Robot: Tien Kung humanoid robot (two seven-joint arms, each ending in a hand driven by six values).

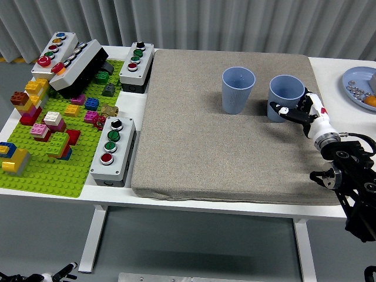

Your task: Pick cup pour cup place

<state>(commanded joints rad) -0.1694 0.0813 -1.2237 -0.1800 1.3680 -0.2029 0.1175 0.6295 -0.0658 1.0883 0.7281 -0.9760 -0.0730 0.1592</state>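
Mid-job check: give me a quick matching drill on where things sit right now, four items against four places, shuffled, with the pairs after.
Items
1. left cup
2. right cup
3. blue plate
4. green baseplate

Places
A. far right edge of the table
B. standing free near the mat's middle back
C. left end of the table, under the bricks
D. in the right hand, on the grey mat

Pairs: 1-B, 2-D, 3-A, 4-C
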